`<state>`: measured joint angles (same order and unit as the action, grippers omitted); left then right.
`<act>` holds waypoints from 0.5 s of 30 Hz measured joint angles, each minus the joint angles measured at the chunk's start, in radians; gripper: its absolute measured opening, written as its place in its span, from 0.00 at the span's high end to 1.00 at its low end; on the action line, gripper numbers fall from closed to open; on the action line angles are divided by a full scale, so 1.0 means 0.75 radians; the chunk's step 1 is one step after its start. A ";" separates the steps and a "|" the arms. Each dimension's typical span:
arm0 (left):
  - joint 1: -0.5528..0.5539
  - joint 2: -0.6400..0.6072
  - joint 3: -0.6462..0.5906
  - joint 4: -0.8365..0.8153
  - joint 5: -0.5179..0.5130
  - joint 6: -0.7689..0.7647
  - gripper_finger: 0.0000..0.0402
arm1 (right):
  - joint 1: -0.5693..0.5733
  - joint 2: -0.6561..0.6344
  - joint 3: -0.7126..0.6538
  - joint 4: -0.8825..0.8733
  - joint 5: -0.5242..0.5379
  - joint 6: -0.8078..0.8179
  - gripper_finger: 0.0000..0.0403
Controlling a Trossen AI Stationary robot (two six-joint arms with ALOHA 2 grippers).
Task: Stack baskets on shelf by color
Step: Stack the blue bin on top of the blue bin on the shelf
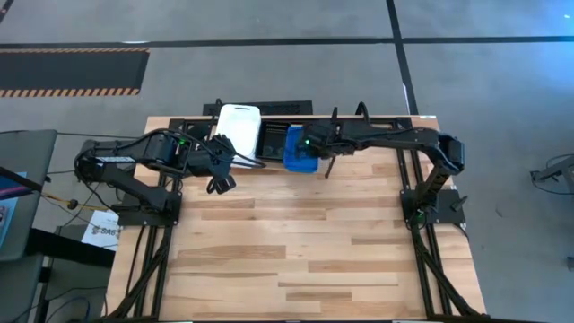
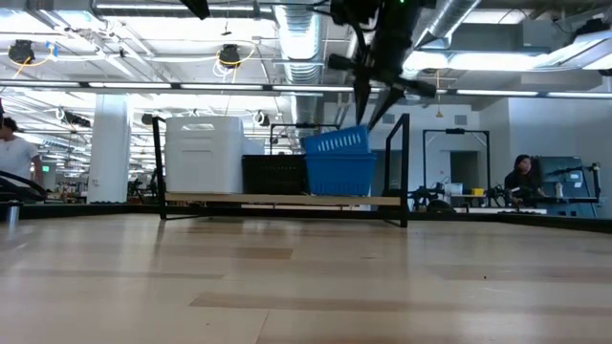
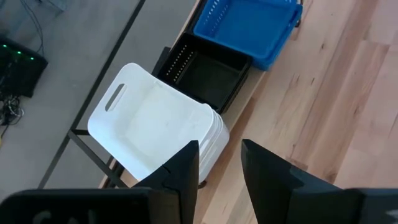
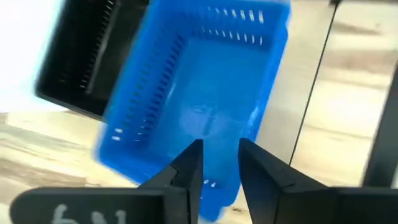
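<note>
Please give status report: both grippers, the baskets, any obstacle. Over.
Right gripper open above blue plastic basket stack, top basket tilted. Left gripper open near white plastic basket stack. Black basket between them on black metal shelf. No obstacle seen.

One stack of white baskets [image 1: 239, 128], one black basket [image 3: 204, 71] and two blue baskets [image 2: 338, 162], the upper one tilted on the lower, sit on a single black shelf [image 2: 283, 201] between two robot arms [image 1: 134, 161].

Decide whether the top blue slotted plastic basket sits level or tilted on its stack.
Tilted. In the low view the top blue slotted plastic basket slants, one end raised above the blue basket beneath.
</note>
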<state>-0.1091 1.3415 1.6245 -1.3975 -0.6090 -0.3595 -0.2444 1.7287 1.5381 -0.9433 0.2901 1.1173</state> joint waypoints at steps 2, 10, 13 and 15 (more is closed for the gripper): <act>0.000 0.000 0.000 0.001 0.001 -0.001 0.73 | -0.003 0.000 0.056 -0.038 0.000 -0.044 0.69; 0.000 0.000 0.000 0.001 0.000 -0.005 0.73 | 0.014 -0.001 0.225 -0.045 -0.001 -0.174 0.69; 0.000 0.000 0.000 0.001 0.000 -0.005 0.73 | 0.071 -0.002 0.235 0.010 -0.086 -0.236 0.70; 0.000 0.000 0.000 0.001 0.001 -0.005 0.73 | 0.130 -0.002 0.235 0.025 -0.131 -0.275 0.73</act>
<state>-0.1089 1.3415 1.6245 -1.3969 -0.6086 -0.3632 -0.1468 1.7275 1.7142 -0.9243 0.1921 0.9108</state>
